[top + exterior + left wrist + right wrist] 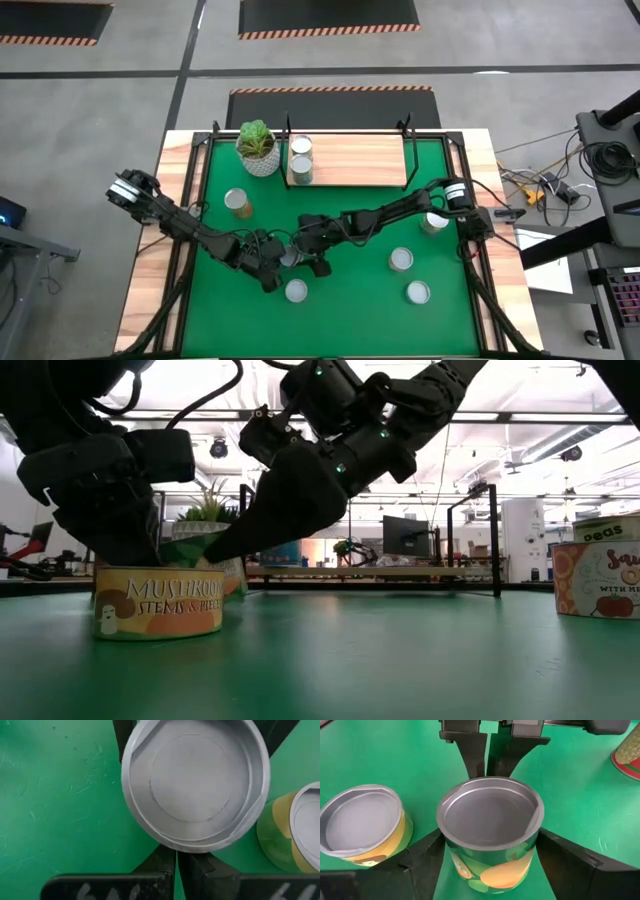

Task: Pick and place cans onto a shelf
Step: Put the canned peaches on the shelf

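A can with a green and orange label [490, 870] is held just off the table, mid-table [290, 258], silver top up. My right gripper [490, 840] reaches in from the right and holds it. My left gripper [176, 862] is shut, with its tips against the can's opposite side; it also shows in the right wrist view [492, 755]. A mushroom can [160, 602] stands on its base just nearer the front edge [296, 290]. The shelf [360, 160], a wooden board with black posts, is at the back and carries two cans [300, 158]. My right gripper pinches the can's side wall between its two fingers [427, 852], one on each opposite side, just below the rim [447, 845]. The fingers slant down from the table's right. The can is upright; the mushroom can hides its bottom. My left gripper's shut fingertips [165, 860] meet the can's rim [175, 849]; whether they touch it I cannot tell.
A potted plant [258, 148] stands left of the shelf. More cans stand on the green mat: one at the left [237, 202] and three at the right [401, 260], [418, 292], [433, 222]. Two cans show at the right of the low view [600, 575].
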`<state>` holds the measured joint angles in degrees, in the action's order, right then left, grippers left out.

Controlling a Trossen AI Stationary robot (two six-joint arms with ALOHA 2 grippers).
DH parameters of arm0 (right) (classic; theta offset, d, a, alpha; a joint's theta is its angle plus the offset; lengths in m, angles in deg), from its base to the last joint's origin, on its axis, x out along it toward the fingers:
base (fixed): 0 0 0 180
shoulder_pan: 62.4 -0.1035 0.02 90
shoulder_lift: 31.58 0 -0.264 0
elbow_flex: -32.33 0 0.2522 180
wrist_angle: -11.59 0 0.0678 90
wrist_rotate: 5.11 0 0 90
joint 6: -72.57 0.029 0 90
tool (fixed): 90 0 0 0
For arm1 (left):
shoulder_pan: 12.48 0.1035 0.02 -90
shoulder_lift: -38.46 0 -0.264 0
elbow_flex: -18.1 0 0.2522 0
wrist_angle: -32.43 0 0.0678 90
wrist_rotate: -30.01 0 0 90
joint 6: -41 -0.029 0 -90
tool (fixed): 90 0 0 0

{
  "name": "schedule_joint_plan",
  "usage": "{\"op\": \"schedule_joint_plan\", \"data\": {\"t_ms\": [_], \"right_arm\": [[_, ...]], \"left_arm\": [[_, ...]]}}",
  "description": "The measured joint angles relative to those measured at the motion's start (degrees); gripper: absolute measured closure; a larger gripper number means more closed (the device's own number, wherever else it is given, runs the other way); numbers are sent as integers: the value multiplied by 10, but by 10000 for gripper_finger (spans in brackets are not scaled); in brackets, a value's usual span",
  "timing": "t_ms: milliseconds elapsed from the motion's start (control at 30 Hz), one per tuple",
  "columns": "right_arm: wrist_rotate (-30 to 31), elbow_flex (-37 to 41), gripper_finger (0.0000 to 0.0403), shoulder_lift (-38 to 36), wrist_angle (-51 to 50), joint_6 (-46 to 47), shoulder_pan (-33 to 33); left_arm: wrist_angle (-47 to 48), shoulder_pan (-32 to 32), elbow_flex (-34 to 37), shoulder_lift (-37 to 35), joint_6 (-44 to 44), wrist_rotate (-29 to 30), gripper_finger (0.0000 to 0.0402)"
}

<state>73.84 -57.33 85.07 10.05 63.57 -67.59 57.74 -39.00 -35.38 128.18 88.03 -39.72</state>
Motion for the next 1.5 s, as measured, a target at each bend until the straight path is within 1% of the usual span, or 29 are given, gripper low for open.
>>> {"op": "schedule_joint_plan", "data": {"t_ms": [133,233,333,433,567,700,833,933,1000,1033,1167,1233,1300,1500], "right_arm": [[0,-3,150,-1,-9,-1,0],[-1,-7,152,-9,-38,-7,3],[-1,-3,148,-33,-78,-15,8],[1,6,146,-73,-114,-24,20],[3,30,145,-133,-152,-26,46],[5,79,145,-191,-153,-26,84],[8,136,145,-245,-138,-13,137],[48,172,145,-273,-124,4,179],[86,187,145,-281,-107,19,205],[95,190,145,-282,-102,23,218],[97,187,145,-268,-99,24,245],[96,180,145,-257,-98,21,254],[96,173,145,-248,-99,21,260],[98,157,145,-228,-108,16,262]], "left_arm": [[-1,0,0,0,0,0,402],[0,-3,-2,-8,-1,0,402],[13,-11,-17,-26,-19,2,402],[27,-17,-33,-46,-58,9,402],[38,-23,-53,-83,-125,42,402],[40,-26,-71,-125,-203,65,402],[38,-27,-85,-163,-276,94,402],[35,-27,-91,-187,-325,125,402],[27,-26,-91,-201,-356,162,402],[21,-26,-91,-206,-372,188,402],[6,-24,-90,-220,-421,295,402],[5,-22,-90,-226,-427,328,402],[5,-22,-90,-232,-429,338,402],[5,-22,-90,-239,-437,338,402]]}}
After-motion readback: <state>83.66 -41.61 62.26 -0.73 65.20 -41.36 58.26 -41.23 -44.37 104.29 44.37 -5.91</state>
